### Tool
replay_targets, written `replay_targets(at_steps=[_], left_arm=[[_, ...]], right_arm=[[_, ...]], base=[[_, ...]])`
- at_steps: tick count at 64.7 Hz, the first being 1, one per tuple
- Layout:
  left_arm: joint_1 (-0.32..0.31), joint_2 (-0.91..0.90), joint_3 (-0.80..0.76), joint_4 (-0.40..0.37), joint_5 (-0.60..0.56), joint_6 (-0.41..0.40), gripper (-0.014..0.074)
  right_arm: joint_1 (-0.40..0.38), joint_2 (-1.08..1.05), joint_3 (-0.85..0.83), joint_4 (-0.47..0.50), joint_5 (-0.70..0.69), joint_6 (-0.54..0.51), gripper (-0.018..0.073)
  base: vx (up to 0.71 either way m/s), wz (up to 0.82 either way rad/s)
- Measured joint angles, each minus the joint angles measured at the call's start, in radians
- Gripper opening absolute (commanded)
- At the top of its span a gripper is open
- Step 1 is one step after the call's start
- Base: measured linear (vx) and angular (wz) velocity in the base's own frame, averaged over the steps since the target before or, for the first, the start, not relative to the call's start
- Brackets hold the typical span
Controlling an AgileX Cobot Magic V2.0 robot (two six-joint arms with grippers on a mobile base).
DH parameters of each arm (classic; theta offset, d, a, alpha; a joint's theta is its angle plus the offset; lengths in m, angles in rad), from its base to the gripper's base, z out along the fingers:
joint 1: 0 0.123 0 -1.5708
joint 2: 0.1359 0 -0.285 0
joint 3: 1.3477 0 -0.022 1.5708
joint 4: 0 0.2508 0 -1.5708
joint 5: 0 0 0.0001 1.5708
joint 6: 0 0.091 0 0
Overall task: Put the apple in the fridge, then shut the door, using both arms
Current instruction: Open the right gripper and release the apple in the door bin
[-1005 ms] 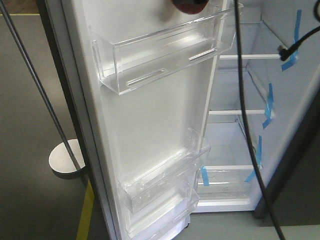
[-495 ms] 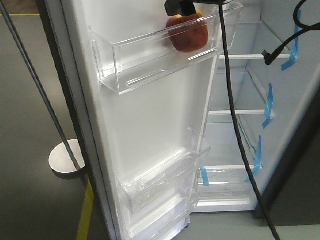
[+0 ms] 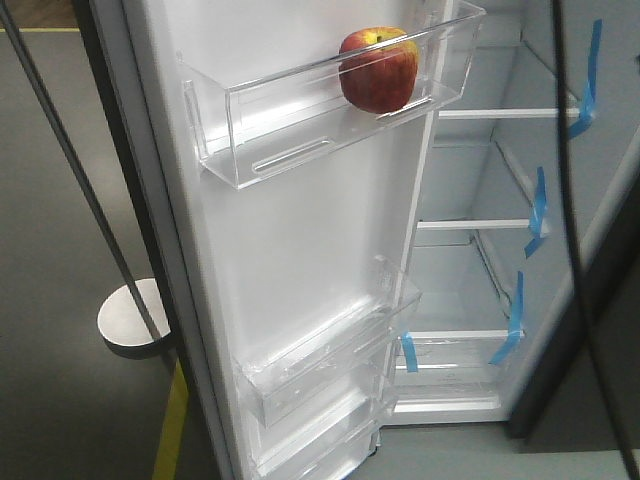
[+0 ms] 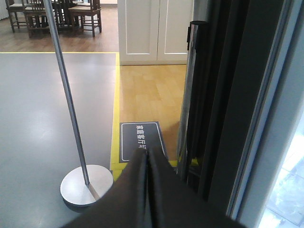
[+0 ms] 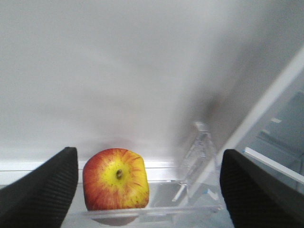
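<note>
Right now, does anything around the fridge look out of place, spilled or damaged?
Nothing looks spilled or broken. The apple sits upright in the top clear bin of the open door. The only oddity is strips of blue tape stuck at the shelf ends inside the fridge.

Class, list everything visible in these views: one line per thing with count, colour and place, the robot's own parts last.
apple: one, red with a yellow patch, in the door's top bin
door: one, white lining, standing open
bins: three, clear, on the door, one high and two low
fridge: one, white inside, right of the door
shelves: three, white-edged, inside the fridge
tape strips: at least four, blue, at shelf ends
stand: one, silver pole on a round base, grey floor left of the door
cable: one, black, hanging before the fridge
left tool: one, black, shut, empty
right tool: one, black, open, facing the apple without touching
</note>
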State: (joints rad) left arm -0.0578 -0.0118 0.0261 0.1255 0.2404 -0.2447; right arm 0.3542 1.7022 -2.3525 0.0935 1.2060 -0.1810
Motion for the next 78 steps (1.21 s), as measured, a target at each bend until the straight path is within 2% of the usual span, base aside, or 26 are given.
replay_targets(at_steps=[8, 15, 24, 36, 56, 65, 78], left_arm=[[0.0, 0.0, 0.0, 0.0, 0.0, 0.0, -0.0006], [0.0, 0.0, 0.0, 0.0, 0.0, 0.0, -0.0006], [0.0, 0.0, 0.0, 0.0, 0.0, 0.0, -0.0006], [0.0, 0.0, 0.0, 0.0, 0.0, 0.0, -0.0006], [0.0, 0.0, 0.0, 0.0, 0.0, 0.0, -0.0006], [0.0, 0.0, 0.0, 0.0, 0.0, 0.0, -0.0006], [0.0, 0.0, 0.0, 0.0, 0.0, 0.0, -0.0006]], right_arm=[[-0.032, -0.099, 0.057, -0.01, 0.009, 0.012, 0.0547], [-0.054, -0.215, 0.203, -0.052, 0.011, 0.018, 0.0547], [-0.079, -0.405, 0.499, -0.157, 0.007, 0.055, 0.0547], [-0.097, -0.718, 0.932, -0.262, -0.153, 0.196, 0.0547], [-0.097, -1.172, 1.444, -0.301, -0.195, 0.369, 0.0547], [-0.097, -1.303, 1.561, -0.301, -0.197, 0.408, 0.0546], [-0.097, -1.371, 1.588, -0.329, -0.207, 0.411, 0.0546]], base=[[0.0, 0.0], [0.0, 0.0], [0.0, 0.0], [0.0, 0.0], [0.0, 0.0], [0.0, 0.0], [0.0, 0.0]])
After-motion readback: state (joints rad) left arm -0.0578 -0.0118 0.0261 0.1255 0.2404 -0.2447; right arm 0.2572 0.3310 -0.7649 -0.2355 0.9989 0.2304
